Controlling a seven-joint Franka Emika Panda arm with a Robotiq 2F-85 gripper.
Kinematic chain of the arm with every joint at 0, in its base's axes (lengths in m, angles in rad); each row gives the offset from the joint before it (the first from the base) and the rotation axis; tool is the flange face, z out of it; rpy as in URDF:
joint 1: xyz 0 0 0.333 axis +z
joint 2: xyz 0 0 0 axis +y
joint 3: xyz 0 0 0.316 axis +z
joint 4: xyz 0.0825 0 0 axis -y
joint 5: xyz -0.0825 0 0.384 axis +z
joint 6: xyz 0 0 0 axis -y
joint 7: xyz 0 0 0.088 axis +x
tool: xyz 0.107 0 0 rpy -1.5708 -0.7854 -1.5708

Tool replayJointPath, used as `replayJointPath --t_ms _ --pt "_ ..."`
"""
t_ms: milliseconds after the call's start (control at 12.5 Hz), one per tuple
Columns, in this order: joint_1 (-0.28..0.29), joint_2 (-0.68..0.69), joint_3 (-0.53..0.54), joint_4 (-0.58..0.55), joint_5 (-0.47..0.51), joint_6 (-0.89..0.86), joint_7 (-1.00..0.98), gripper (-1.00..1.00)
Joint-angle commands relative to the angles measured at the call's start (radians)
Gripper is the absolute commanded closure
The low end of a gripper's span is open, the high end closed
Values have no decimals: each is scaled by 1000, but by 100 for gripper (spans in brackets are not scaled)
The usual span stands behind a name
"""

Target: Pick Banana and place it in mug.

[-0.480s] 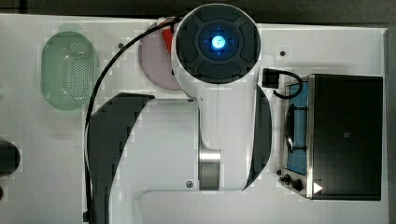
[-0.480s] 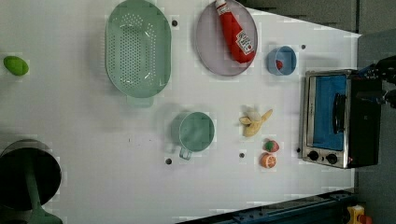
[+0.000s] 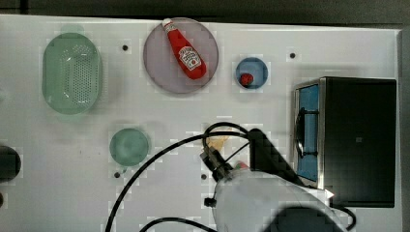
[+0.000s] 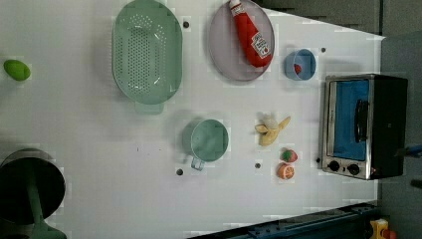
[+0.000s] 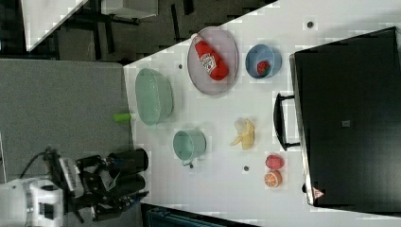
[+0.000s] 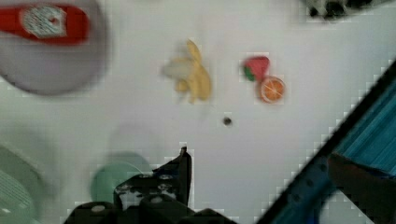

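Note:
The banana (image 4: 272, 132) is a small pale-yellow peeled toy lying on the white table between the mug (image 4: 209, 140) and the toaster oven. The mug is a round teal-green cup with a small handle. Both also show in the right view, banana (image 5: 244, 133) and mug (image 5: 189, 145), and in the wrist view, banana (image 6: 192, 74) and mug (image 6: 114, 179). In the top view my arm (image 3: 261, 203) hides most of the banana (image 3: 220, 141); the mug (image 3: 129, 146) is in plain sight. My gripper (image 5: 135, 174) hangs well away from both, open and holding nothing.
A pale-green colander (image 4: 146, 52), a plate (image 4: 224, 45) with a ketchup bottle (image 4: 251, 34), and a blue bowl (image 4: 300, 64) line the far side. A strawberry (image 4: 288, 156) and an orange slice (image 4: 285, 171) lie beside the toaster oven (image 4: 363, 127).
In the top view my arm has swung from the table's middle down to the lower edge, uncovering the plate, bowl and mug. Nothing on the table has moved.

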Motion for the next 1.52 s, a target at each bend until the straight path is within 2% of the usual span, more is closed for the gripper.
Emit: replayJointPath --t_ms 80,720,1120,1520 --pt "-1 113 24 -57 -8 106 -21 -100" --pt "-1 398 24 -303 -8 667 -338 -100" --pt "-1 640 26 -360 -8 968 -393 -100" --pt "-1 799 48 -353 -8 1102 -392 -100"
